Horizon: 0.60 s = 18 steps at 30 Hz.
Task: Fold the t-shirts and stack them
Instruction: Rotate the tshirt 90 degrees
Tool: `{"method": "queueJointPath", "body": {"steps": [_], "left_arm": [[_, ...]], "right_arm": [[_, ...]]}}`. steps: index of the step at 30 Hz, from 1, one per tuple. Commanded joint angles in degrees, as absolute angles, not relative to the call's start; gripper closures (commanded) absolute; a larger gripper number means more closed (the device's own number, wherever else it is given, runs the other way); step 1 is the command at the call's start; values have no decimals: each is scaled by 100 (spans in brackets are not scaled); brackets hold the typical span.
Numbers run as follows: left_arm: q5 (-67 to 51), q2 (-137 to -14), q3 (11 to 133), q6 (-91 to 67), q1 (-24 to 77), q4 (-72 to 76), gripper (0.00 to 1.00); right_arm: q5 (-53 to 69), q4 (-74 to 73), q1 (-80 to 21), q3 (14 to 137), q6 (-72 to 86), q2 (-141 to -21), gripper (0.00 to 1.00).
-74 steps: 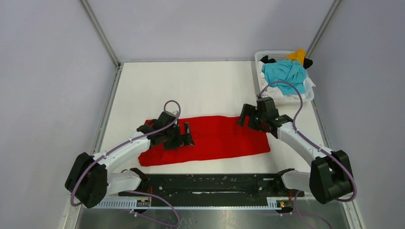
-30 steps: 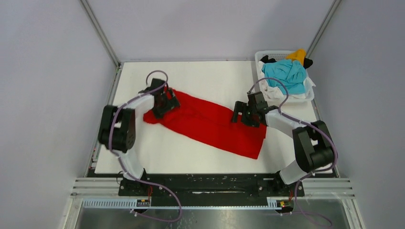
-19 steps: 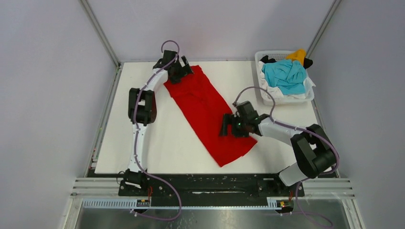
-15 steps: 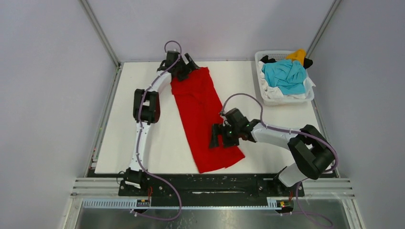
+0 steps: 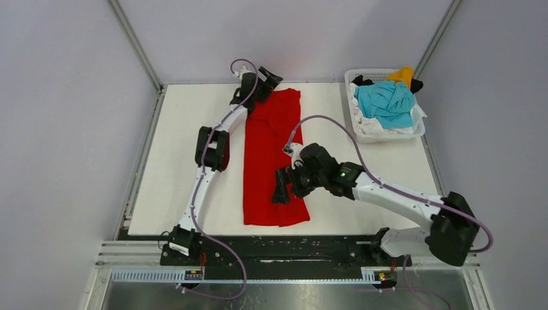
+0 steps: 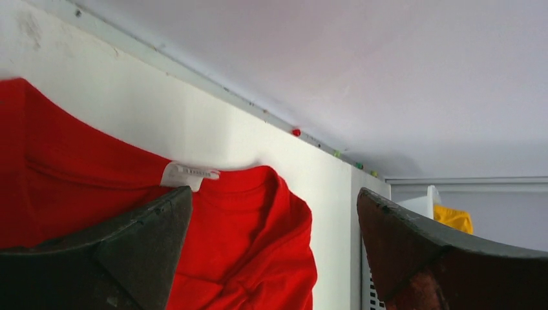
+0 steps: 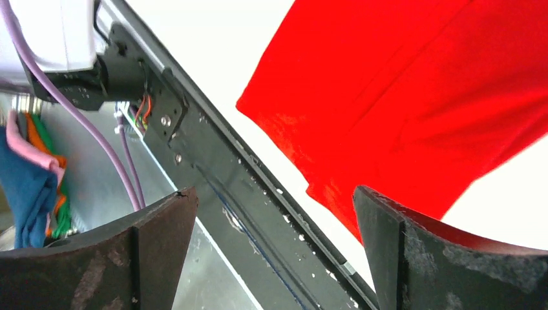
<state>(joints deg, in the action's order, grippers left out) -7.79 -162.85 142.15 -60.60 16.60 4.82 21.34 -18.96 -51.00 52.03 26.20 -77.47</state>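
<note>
L gripper [image 6: 274,190] spread wide, empty, red t-shirt [image 5: 268,142] collar just ahead of it; R gripper [image 7: 271,194] likewise agape w/ nothing held, shirt's hem end ahead.

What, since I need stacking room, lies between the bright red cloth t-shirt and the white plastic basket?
Bare white table, under the right arm's purple cable, seen in the top view.

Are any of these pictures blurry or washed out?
Top view: sharp and evenly lit, red t-shirt crisp. Left wrist view: the shirt's left edge smears; left fingers loom dark. Right wrist view: the white table glares featureless; right fingers dark too.
</note>
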Motion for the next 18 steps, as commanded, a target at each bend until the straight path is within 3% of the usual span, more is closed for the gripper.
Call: {"method": "queueJointPath", "body": {"steps": [1, 5, 12, 18], "left_arm": [[-256, -15554, 14794, -5868, 1564, 714, 1], [-329, -13921, 13924, -5065, 1564, 172, 1], [-79, -9932, 10434, -4005, 1893, -1584, 1], [30, -7145, 6060, -4407, 2427, -1977, 1]], "right_arm": [[708, -1865, -5098, 4853, 2927, -6933, 0], [-181, -1957, -5068, 4309, 3523, -6390, 0], [-361, -2032, -5027, 3678, 3799, -6242, 3], [92, -1749, -5028, 3482, 3893, -6696, 22]]}}
